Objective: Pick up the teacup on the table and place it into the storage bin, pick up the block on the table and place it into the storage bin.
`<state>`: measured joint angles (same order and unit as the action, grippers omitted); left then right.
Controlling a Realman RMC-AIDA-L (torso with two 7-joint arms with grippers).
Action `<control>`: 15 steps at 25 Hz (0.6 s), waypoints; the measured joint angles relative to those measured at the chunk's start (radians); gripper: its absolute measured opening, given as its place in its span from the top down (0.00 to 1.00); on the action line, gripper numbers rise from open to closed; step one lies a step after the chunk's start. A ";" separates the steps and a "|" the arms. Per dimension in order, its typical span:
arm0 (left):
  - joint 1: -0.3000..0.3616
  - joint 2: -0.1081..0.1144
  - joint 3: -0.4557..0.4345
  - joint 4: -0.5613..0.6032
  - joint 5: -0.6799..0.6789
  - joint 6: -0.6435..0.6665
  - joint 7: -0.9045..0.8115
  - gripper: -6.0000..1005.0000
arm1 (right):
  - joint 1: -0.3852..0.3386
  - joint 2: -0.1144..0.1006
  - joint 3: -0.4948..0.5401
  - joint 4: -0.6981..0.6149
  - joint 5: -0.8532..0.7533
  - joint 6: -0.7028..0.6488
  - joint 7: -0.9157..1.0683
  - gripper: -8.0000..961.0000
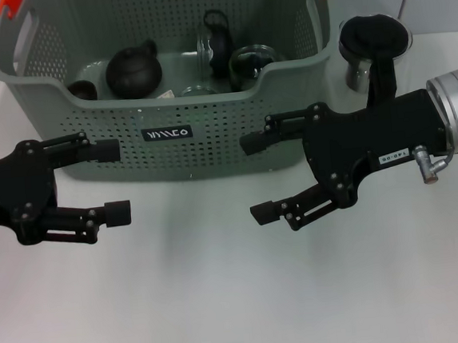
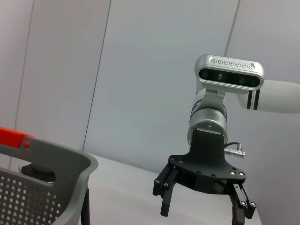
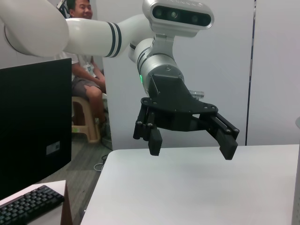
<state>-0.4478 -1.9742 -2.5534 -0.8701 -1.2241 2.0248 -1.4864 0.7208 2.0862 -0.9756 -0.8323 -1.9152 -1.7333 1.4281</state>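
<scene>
The storage bin [image 1: 167, 105] stands on the table [image 1: 224, 300] just beyond both pincers, already holding dark teaware. No teacup or block shows on the table. Left pincer [image 1: 113, 181] and right pincer [image 1: 255, 177] hover before the bin's front wall, fingers apart, empty, equally near.

This is a robot lab or test room, not a home: a plain white table [image 1: 224, 300] stands against bare grey wall panels [image 2: 140, 70]. Off to the side there's a dark monitor [image 3: 35, 126] with a keyboard [image 3: 28, 206], and a man [image 3: 84, 51] sits on a plastic stool [image 3: 86, 117], smiling.
</scene>
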 joint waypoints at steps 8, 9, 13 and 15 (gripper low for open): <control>0.000 0.000 0.000 0.000 0.000 0.000 0.000 0.05 | 0.000 0.000 0.000 0.000 0.000 0.000 0.000 0.01; 0.000 0.000 0.000 0.000 0.000 0.000 0.000 0.05 | 0.000 0.000 0.000 0.000 0.000 0.000 0.000 0.01; 0.000 0.000 0.000 0.000 0.000 0.000 0.000 0.05 | 0.000 0.000 0.000 0.000 0.000 0.000 0.000 0.01; 0.000 0.000 0.000 0.000 0.000 0.000 0.000 0.05 | 0.000 0.000 0.000 0.000 0.000 0.000 0.000 0.01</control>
<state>-0.4479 -1.9742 -2.5533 -0.8701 -1.2241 2.0248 -1.4864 0.7208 2.0862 -0.9757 -0.8323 -1.9151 -1.7333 1.4281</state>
